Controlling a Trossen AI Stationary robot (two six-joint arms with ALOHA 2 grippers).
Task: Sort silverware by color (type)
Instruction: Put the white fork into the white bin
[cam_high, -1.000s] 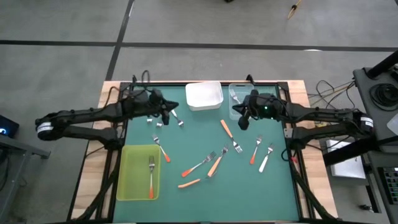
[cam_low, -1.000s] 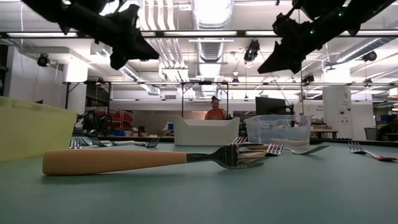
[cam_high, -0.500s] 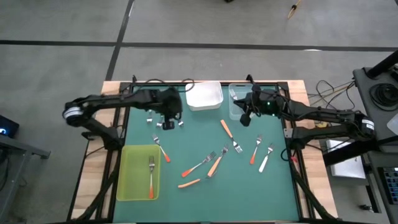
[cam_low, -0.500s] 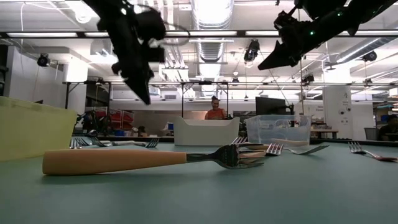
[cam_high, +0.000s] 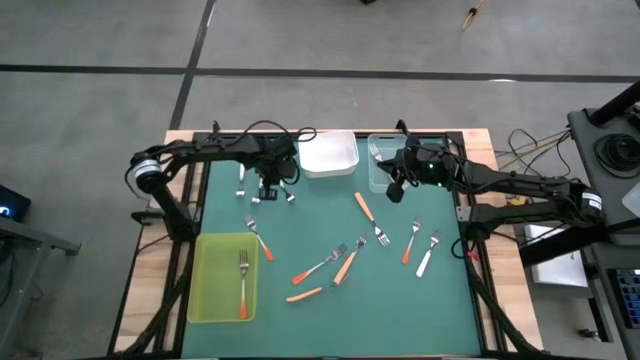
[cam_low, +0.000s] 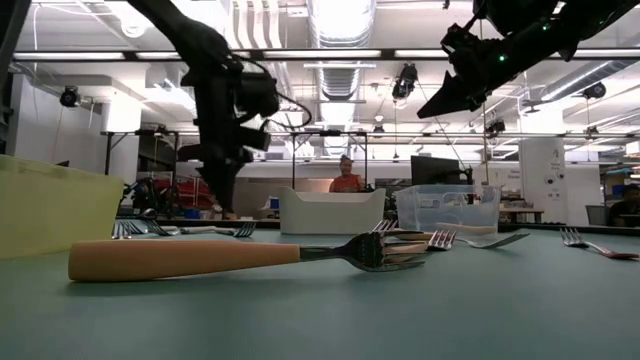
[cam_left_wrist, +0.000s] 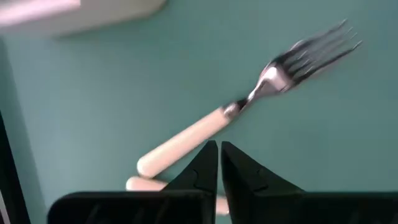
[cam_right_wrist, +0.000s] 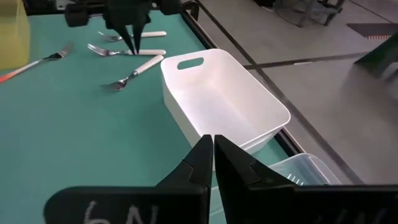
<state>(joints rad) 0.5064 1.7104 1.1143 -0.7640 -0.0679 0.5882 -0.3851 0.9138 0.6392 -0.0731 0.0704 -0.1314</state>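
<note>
The silverware lies scattered on the green table. Three white-handled forks lie at the far left, near the white tray. My left gripper hangs shut just above them, pointing down. In the left wrist view its tips stand over one white handle, with a second handle beside it. My right gripper hovers shut, high by the clear tray. Red-orange and light orange forks lie mid-table. One red-orange fork rests in the yellow-green tray.
A light orange fork lies close to the low camera. More forks and a white-handled one lie at the right. Bare green table stretches along the near edge. A person stands far behind the table.
My left gripper has sunk from high above the table to just over the white forks. It has tipped from nearly level to pointing down and rolled about its own line. The left arm has folded in.
</note>
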